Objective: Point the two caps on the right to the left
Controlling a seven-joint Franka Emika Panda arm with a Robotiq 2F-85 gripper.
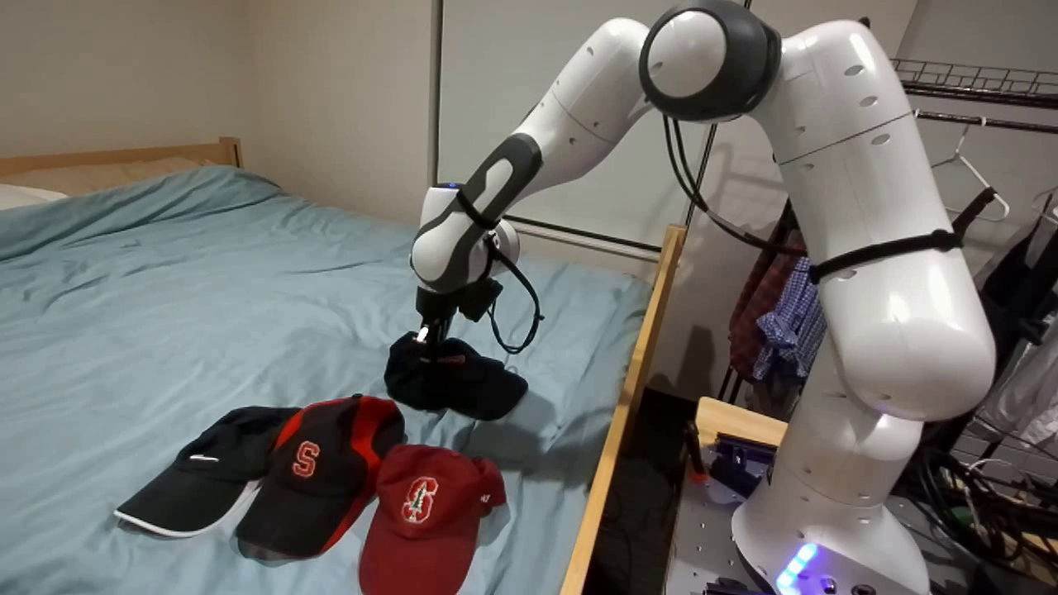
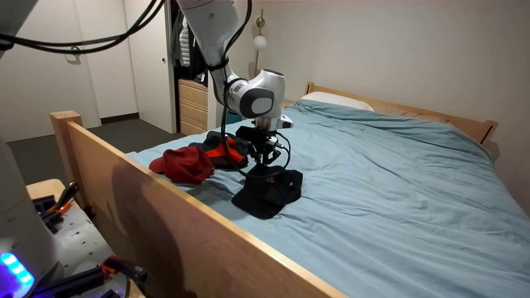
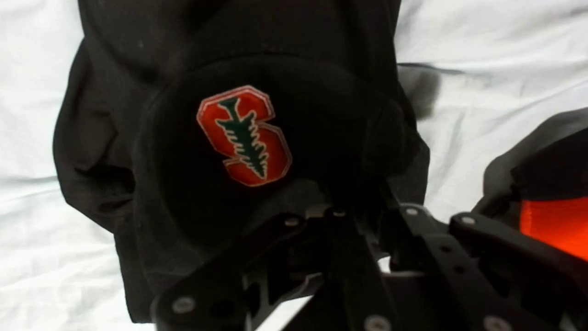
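Note:
The black cap (image 1: 488, 382) sits on the bed, its brim toward the right in this exterior view. Low over its crown is my gripper (image 1: 431, 335), pointing down. From the wrist, a red emblem with a green tree marks the black cap (image 3: 243, 138), and the gripper (image 3: 363, 193) has its fingers drawn close together against the crown beside the emblem. Their tips merge with dark cloth, so whether fabric is pinched between them cannot be made out. The red cap (image 1: 421, 512) lies apart, nearer that camera, brim toward the bottom of the view; it also shows as a red cap (image 2: 184, 165).
Beside the red cap lie a red-and-black cap (image 1: 326, 471) and a black cap with a pale-edged brim (image 1: 207, 475). A wooden bed rail (image 2: 198, 211) runs between the robot base and the mattress. Blue bedding (image 2: 381, 186) spreads beyond the caps.

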